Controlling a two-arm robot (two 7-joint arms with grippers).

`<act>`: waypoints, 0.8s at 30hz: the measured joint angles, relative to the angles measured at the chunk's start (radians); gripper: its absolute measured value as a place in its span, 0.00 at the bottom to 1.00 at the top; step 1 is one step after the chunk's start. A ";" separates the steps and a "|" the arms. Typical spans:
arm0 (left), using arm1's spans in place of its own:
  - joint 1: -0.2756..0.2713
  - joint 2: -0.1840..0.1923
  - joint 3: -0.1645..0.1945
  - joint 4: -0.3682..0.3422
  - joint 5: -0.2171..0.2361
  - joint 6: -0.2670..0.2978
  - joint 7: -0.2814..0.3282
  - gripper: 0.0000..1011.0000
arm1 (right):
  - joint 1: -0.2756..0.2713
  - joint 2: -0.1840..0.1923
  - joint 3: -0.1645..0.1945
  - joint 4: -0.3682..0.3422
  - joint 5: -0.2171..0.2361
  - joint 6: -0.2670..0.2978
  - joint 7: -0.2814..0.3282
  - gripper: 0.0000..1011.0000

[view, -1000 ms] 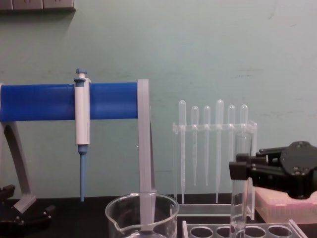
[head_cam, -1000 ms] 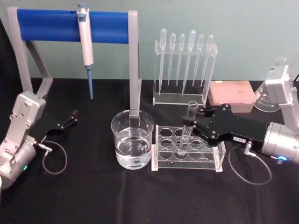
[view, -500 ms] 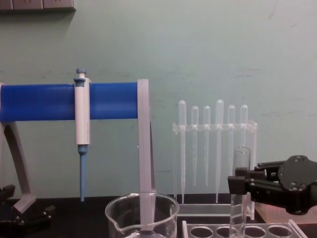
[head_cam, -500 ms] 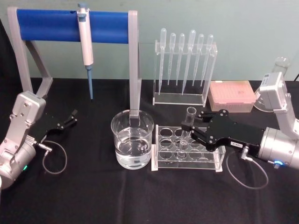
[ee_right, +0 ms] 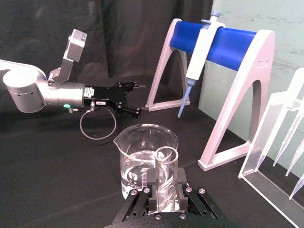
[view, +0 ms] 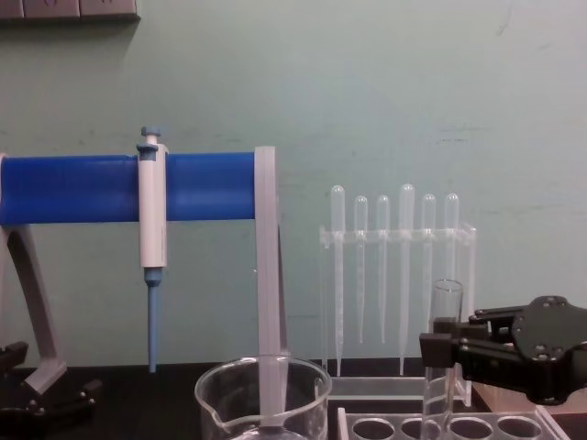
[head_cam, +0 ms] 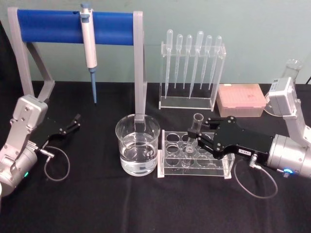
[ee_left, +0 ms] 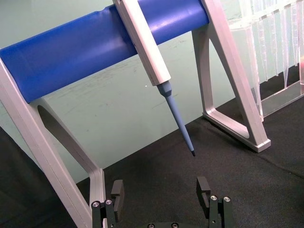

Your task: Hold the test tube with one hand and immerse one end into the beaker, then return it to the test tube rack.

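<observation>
I had the right tool (head_cam: 199, 141) clamped on the test tube (head_cam: 194, 133) a little below its open rim, so the lower length hung free for dipping. The tube stood nearly upright with its lower part down in the clear tube rack (head_cam: 167, 167), in a hole of the middle row, about midway along. I judged this to be the rack end of the job, either the pick-up or the return; the frames alone did not settle which. The beaker (head_cam: 138, 150) sat just left of the rack, partly filled with clear liquid, close enough that only a short sideways carry would be needed. In the right wrist view the tube (ee_right: 166, 178) sat squarely between the fingers (ee_right: 183, 197), with the beaker (ee_right: 145, 156) straight beyond it.

My left tool (head_cam: 73, 124) was parked well off to the left on the black counter (head_cam: 97, 204), its fingers apart and holding nothing, beneath the blue stand (head_cam: 53, 26) carrying the micropipette (head_cam: 88, 41).

What I could not make out: whether the tube's rounded bottom had reached the rack floor, since glass and acrylic blurred together there. The chest view cut off the tube (view: 440, 357) and the beaker (view: 261, 403) at its lower edge. I could not tell whether the tube was wet.
</observation>
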 joint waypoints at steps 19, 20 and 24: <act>0.000 0.000 0.000 0.000 0.000 0.000 0.000 0.99 | 0.002 -0.003 -0.004 0.003 -0.004 0.005 -0.001 0.24; 0.000 0.000 0.000 0.000 0.000 0.000 0.000 0.99 | 0.002 -0.003 -0.004 0.003 -0.004 0.005 -0.001 0.24; 0.000 0.000 0.000 0.000 0.000 0.000 0.000 0.99 | 0.002 -0.003 -0.004 0.003 -0.004 0.005 -0.001 0.24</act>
